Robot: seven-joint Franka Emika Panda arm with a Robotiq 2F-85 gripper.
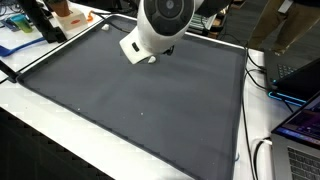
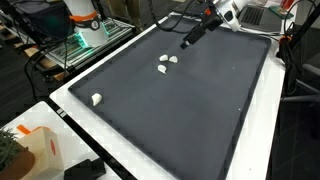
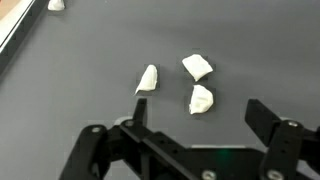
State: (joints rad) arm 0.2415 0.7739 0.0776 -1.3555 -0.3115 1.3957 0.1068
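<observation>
My gripper (image 3: 200, 112) is open and empty, hovering above a dark grey mat (image 3: 90, 60). Three small white lumps lie close together just ahead of the fingers: a narrow one (image 3: 147, 78), a squarish one (image 3: 197, 67), and one (image 3: 201, 99) that sits between the fingertips in the wrist view. In an exterior view the gripper (image 2: 190, 40) hangs above and beyond the same cluster (image 2: 166, 62). A fourth white lump (image 2: 97, 98) lies apart near the mat's edge and also shows in the wrist view (image 3: 57, 4). In an exterior view the white arm (image 1: 155, 30) hides the fingers.
The mat (image 1: 140, 100) covers a white table (image 2: 140, 150). A laptop (image 1: 300, 135) and cables (image 1: 252, 70) lie beside the mat. A white and orange box (image 2: 40, 150) stands at a table corner. Equipment with an orange part (image 2: 85, 15) stands beyond the mat.
</observation>
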